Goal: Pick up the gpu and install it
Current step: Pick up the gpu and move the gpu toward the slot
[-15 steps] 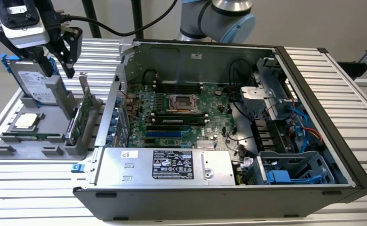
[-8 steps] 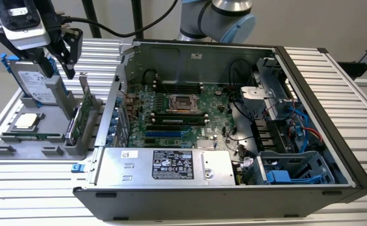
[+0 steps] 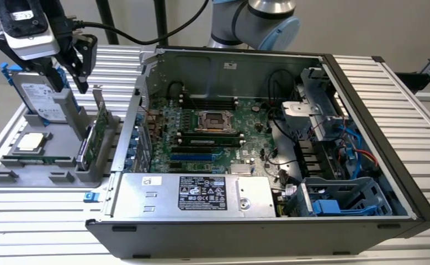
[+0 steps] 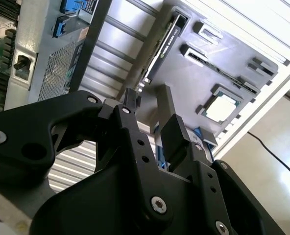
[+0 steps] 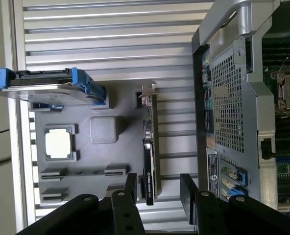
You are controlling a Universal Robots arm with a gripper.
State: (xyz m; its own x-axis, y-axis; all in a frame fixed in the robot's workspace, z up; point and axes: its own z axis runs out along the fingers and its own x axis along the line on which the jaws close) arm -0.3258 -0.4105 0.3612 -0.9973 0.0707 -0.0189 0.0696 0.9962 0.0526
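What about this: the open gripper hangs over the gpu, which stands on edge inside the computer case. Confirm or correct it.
Wrong place. The gpu stands on edge in the grey holder beside the computer case, not inside it; the exterior view shows this. The open gripper does hang over it.

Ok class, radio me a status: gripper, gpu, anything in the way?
Gripper open, poised over gpu. Gpu upright in grey holder, outside the case. Hard drive stands alongside.
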